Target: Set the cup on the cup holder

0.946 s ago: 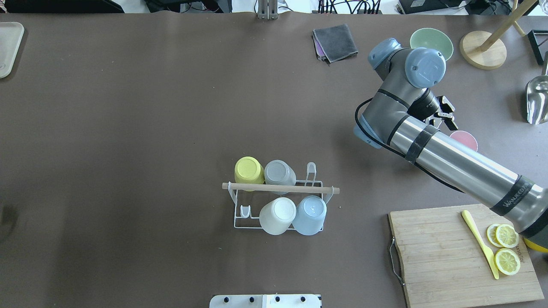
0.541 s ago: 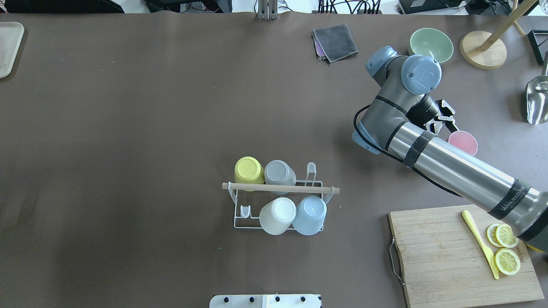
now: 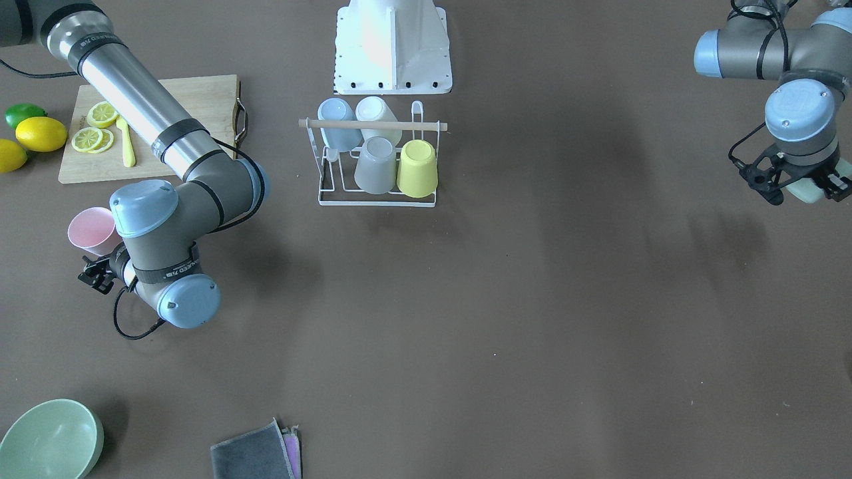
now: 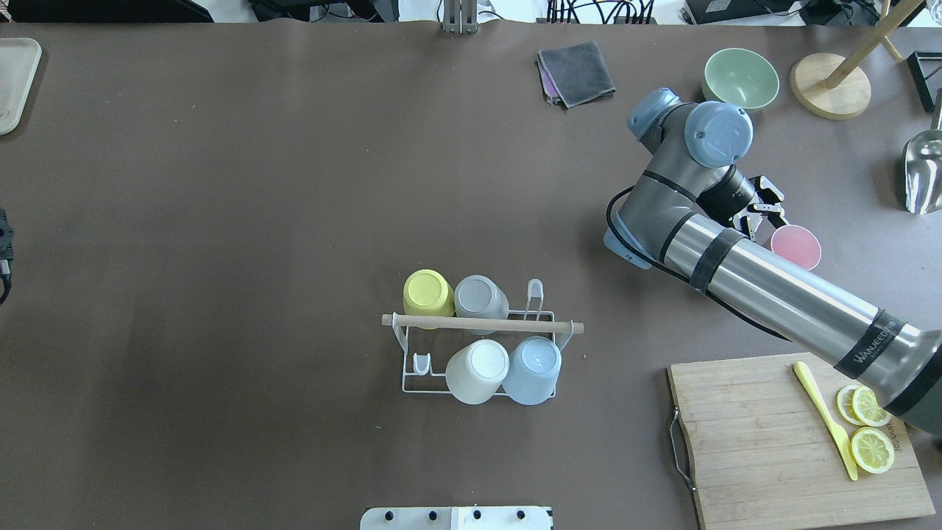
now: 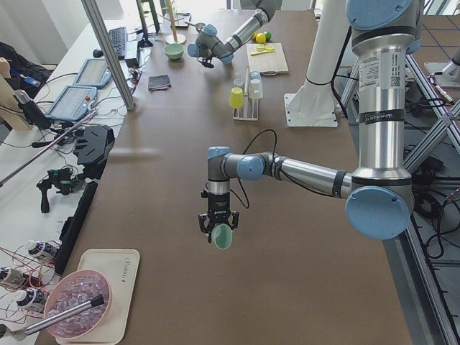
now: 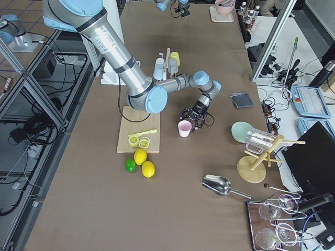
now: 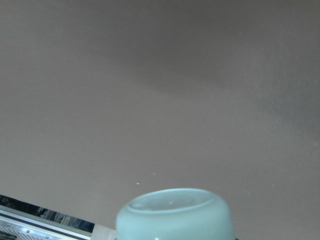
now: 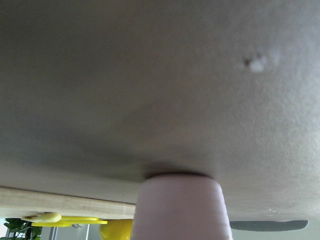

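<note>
The cup holder, a white wire rack with a wooden rod, stands mid-table and also shows in the front view. It holds yellow, grey, white and light blue cups upside down. A pink cup stands upright on the table at the right, and also shows in the front view. My right gripper is low beside the pink cup's far side, jaws apart; the cup shows close in the right wrist view. My left gripper is shut on a mint green cup, held above the table far left.
A cutting board with lemon slices and a yellow knife lies front right. A green bowl, a grey cloth, a wooden stand and a metal scoop are at the back right. Lemons lie beside the board.
My right gripper has moved in closer to the pink cup. My left gripper has come into the overhead view's left edge.
</note>
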